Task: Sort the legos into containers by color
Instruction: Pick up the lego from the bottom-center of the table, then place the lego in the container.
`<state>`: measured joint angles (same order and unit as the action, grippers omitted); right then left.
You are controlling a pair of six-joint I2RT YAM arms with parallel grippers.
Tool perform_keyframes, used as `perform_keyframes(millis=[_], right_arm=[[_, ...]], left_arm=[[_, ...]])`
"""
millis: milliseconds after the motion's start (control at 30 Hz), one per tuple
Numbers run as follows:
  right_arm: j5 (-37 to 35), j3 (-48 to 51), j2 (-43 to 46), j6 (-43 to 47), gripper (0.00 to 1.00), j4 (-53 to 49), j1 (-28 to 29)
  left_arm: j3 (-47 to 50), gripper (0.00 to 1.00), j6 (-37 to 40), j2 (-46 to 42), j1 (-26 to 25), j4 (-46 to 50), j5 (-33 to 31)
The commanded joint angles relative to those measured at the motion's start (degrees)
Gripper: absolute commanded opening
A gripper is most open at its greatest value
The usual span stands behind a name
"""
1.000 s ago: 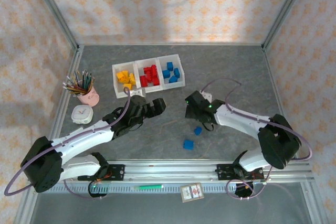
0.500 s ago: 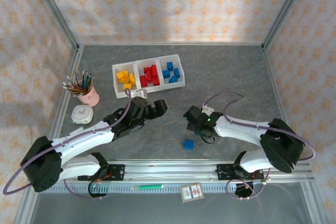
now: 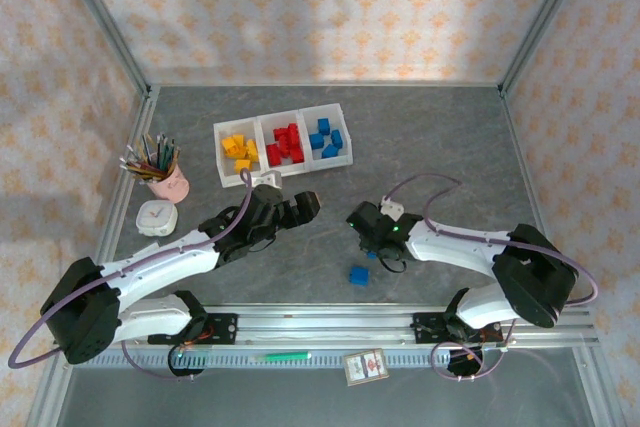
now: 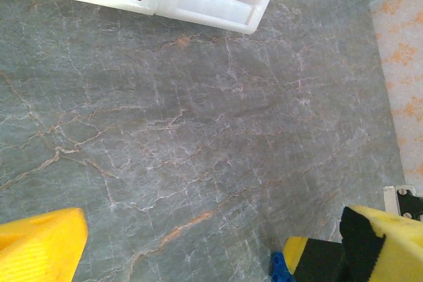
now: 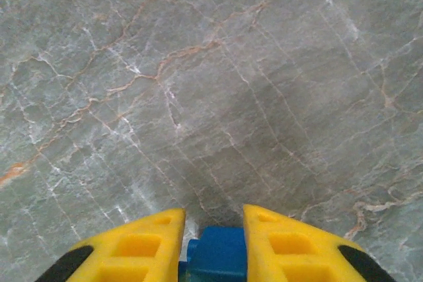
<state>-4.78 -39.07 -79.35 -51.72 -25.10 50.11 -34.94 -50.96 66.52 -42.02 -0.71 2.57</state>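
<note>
A row of three white containers (image 3: 283,146) stands at the back, with yellow, red and blue legos sorted one colour to a bin. My right gripper (image 3: 372,246) (image 5: 213,219) points down at the table, shut on a blue lego (image 5: 215,254) between its yellow fingers. That lego shows as a blue speck (image 3: 371,254) under the gripper. Another blue lego (image 3: 358,275) lies loose just in front of it. My left gripper (image 3: 308,203) (image 4: 211,249) hovers open, nothing between its fingers. Its view catches the blue bin's corner (image 4: 218,11) and the held lego (image 4: 280,269).
A pink cup of coloured pencils (image 3: 160,173) and a small white clock (image 3: 157,217) stand at the left. Metal frame rails border the grey stone table (image 3: 450,137) on all sides. The two grippers are close together at mid-table.
My right gripper has dropped onto the blue lego nearest it and closed its fingers on it. The left arm has barely moved.
</note>
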Motion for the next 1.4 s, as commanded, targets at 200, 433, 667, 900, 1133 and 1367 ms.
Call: perform_keyframes(millis=[200,433,667,900,1133,1367], right_arm=[[-6.93,-10.70,-1.33,8.40,0.25,-2.85,0.17],[-7.83,-27.46,-12.52,22.46,0.27,2.07,-5.32],[-6.17,-44.34,-28.16,32.17,0.28,8.57,-11.04],[-5.35,-62.84,-44.42,38.62,0.29,8.83,-15.16],[-4.35,-70.25,-48.31,41.34,0.50,7.04,-16.20],[0.58,-57.26,-34.67,39.42,0.64,7.05,-14.16]], left_arm=[[-1.98,0.99,2.09,-2.22,-0.04,1.61,-3.80],[-4.49,0.99,5.67,-1.86,6.97,2.58,-1.51],[-8.54,0.99,8.73,1.87,12.80,1.24,-0.39],[-10.95,0.99,9.89,5.61,15.38,-0.41,0.99],[-11.42,0.99,10.44,5.70,15.84,-0.09,0.45],[-10.48,0.99,10.79,3.38,15.78,2.37,2.58]])
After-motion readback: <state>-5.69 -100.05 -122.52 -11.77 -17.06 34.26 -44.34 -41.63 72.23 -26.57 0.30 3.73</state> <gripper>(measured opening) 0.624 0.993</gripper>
